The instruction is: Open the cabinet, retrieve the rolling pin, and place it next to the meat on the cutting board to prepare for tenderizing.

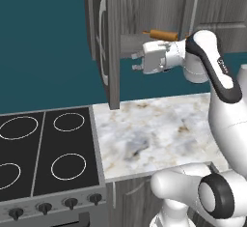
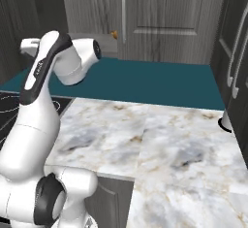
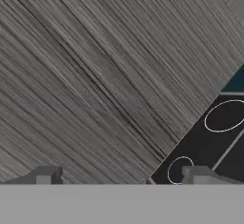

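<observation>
The cabinet's left door [image 1: 114, 42] stands swung open, edge-on to the left base view, and its right door [image 2: 164, 13] is shut. The orange-brown rolling pin [image 1: 161, 34] lies on the shelf inside; its end also peeks out as the rolling pin [image 2: 114, 34] past the arm. My gripper [image 1: 136, 62] is open and holds nothing. It points left at the open door's inner face, just below and left of the rolling pin. In the hand view the gripper [image 3: 121, 176] faces grey wood grain close up. The cutting board and the meat are out of view.
A black stove [image 1: 48, 148] with ringed burners and front knobs sits left of the marble counter [image 1: 154, 129]. The wall behind is teal. Tall grey doors with bar handles [image 2: 236, 52] stand at the right, with a small white object [image 2: 225, 123] at their foot.
</observation>
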